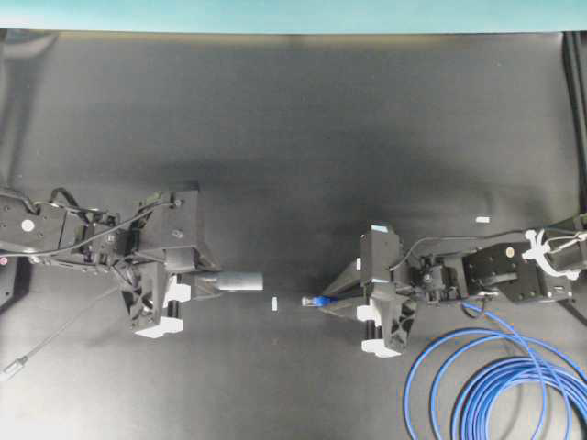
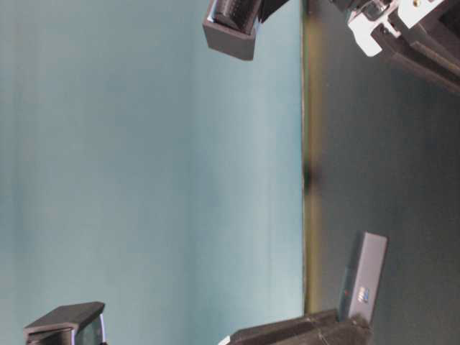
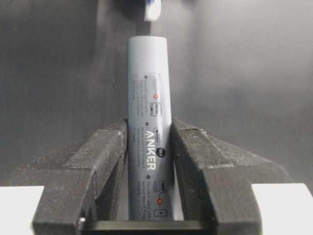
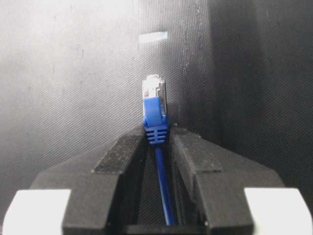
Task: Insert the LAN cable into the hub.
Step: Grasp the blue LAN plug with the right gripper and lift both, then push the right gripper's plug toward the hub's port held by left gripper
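So both pickups look done: my left gripper (image 1: 204, 286) has its jaws clamped on the hub (image 1: 237, 280), my right gripper (image 1: 341, 295) pinches the LAN cable (image 1: 316, 300) behind its plug, facing but apart above the worktop (image 1: 293, 137), insertion remaining.

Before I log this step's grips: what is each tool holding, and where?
Left tool clamps the hub around its rear half. Right tool grips the LAN cable at the blue boot behind its plug.
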Tool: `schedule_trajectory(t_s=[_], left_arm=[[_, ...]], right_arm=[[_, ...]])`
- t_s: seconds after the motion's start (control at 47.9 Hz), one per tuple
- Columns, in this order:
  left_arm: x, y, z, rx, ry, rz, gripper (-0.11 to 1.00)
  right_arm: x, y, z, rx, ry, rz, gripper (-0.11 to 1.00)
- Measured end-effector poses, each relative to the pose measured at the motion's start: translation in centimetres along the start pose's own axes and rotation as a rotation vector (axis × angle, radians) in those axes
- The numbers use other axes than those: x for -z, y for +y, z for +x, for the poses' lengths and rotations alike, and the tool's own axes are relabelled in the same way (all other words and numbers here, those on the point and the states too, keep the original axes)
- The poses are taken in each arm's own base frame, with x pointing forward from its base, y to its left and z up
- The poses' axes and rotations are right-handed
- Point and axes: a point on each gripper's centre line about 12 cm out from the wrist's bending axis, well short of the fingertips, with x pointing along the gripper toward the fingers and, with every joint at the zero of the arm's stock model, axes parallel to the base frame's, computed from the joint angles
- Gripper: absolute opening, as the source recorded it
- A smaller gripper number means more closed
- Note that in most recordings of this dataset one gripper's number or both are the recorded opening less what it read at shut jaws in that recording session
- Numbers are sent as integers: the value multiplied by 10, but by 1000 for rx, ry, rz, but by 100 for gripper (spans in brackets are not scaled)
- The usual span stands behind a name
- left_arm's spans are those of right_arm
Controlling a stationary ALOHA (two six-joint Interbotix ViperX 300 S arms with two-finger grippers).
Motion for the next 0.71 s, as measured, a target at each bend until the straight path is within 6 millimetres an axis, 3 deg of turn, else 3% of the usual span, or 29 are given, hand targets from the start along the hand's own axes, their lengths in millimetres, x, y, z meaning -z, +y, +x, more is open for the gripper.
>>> schedule_trajectory(t_s=[0.334,0.71], left_arm=[[-25,-3,11,-19,109,110,28],[-41,-2,15,-12,8,116,28]], right_arm=[[-57,17,-31,-39,-109,10,13],[-61,17,-33,-37,-116,13,13]])
